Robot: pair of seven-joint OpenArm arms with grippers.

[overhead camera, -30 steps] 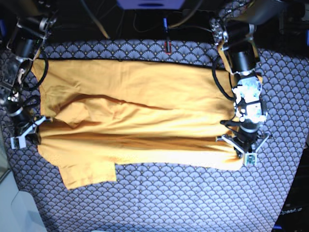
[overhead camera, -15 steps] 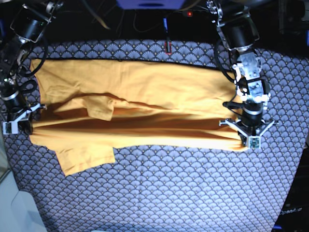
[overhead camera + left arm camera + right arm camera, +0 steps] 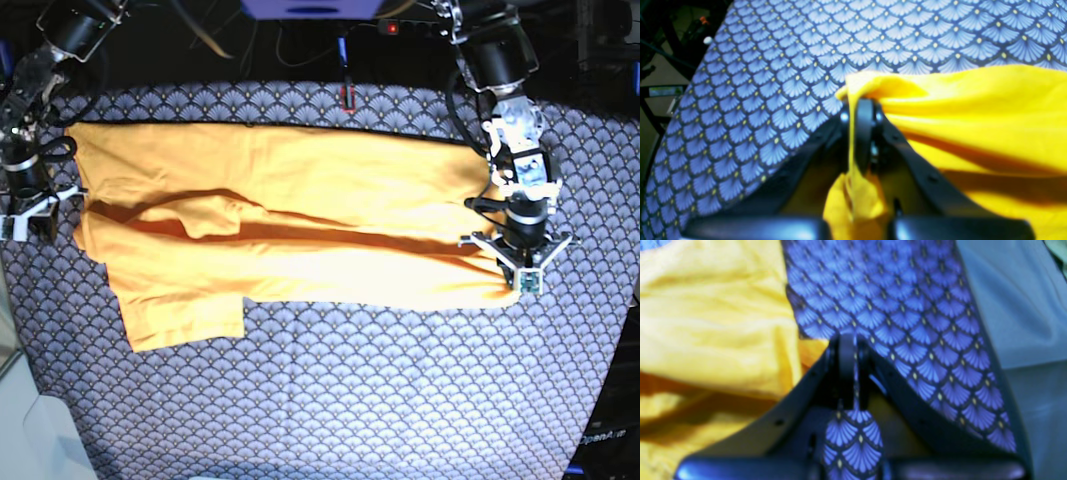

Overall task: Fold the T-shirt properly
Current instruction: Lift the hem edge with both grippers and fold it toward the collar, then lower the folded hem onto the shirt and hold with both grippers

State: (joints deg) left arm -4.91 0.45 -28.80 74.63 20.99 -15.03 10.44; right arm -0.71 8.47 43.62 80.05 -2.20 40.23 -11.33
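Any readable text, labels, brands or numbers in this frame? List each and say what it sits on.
"OpenArm": faint pale lettering at the lower right edge of the base view, on a dark surface beside the blue-grey scallop-patterned tablecloth; its end is cut off or too dim to read.
Plain yellow-orange cotton T-shirt: no print or label visible.
Both wrist views: no text.

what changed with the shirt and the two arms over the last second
Both claws carried the T-shirt's near edge toward the table's far side, narrowing the fold. The left claw still pinches its corner; the right claw now shows no shirt, only tablecloth. Far edge stayed put.
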